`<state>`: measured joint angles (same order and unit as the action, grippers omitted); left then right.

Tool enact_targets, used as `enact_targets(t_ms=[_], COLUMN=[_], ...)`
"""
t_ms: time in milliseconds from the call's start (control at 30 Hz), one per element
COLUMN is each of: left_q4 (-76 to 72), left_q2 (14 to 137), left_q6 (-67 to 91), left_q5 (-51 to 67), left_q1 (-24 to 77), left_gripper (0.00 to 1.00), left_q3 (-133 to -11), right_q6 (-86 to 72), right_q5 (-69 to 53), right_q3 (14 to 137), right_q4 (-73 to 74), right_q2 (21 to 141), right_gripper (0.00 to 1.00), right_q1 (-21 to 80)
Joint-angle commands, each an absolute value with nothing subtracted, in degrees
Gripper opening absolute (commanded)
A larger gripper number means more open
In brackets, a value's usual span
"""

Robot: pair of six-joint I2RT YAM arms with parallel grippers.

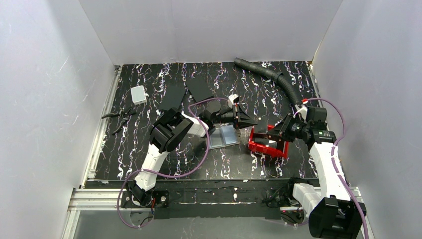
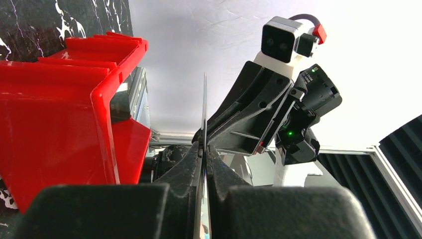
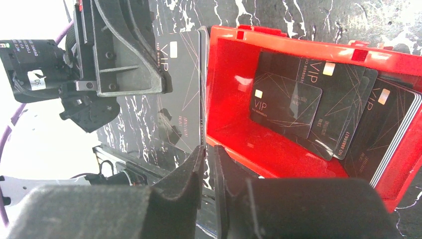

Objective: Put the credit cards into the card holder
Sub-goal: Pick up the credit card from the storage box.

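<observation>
My left gripper is shut on one dark credit card, held upright on its edge just left of the red tray. My right gripper faces it over the tray's left wall. Its jaws stand a narrow gap apart, and the card's near edge meets the tip of the left finger. Several more black VIP credit cards lie overlapping in the tray. The card holder lies open on the table, just below the left gripper.
A white rounded box sits at the far left, with a black tool below it. Two black slabs lie behind the left arm. A corrugated black hose runs from the back toward the right arm. White walls enclose the table.
</observation>
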<state>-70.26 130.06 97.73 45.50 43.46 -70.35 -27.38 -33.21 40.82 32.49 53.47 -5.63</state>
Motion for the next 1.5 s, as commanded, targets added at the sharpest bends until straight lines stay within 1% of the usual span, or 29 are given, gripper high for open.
enact_targets(t_ms=[0, 233, 600, 1467], left_q4=[-73.36, -75.46, -76.71, -77.74], left_q2=[127.22, 127.58, 127.75, 128.82], left_q6=[98.37, 99.95, 100.63, 101.40], left_q5=[46.13, 46.16, 46.32, 46.24], left_q1=[43.78, 44.04, 44.08, 43.99], left_gripper=[0.00, 0.00, 0.00, 0.00], left_q3=[-71.20, -71.32, -71.36, -70.91], right_q6=[-27.21, -27.76, -26.64, -27.07], right_q5=[-33.75, -35.81, -32.15, -31.35], right_q3=[40.78, 39.90, 41.30, 42.71], right_q4=[31.38, 30.06, 33.12, 33.97], right_q2=[53.29, 53.40, 52.32, 52.11], right_gripper=[0.20, 0.20, 0.19, 0.20], right_q1=[-5.95, -5.98, -6.02, -6.68])
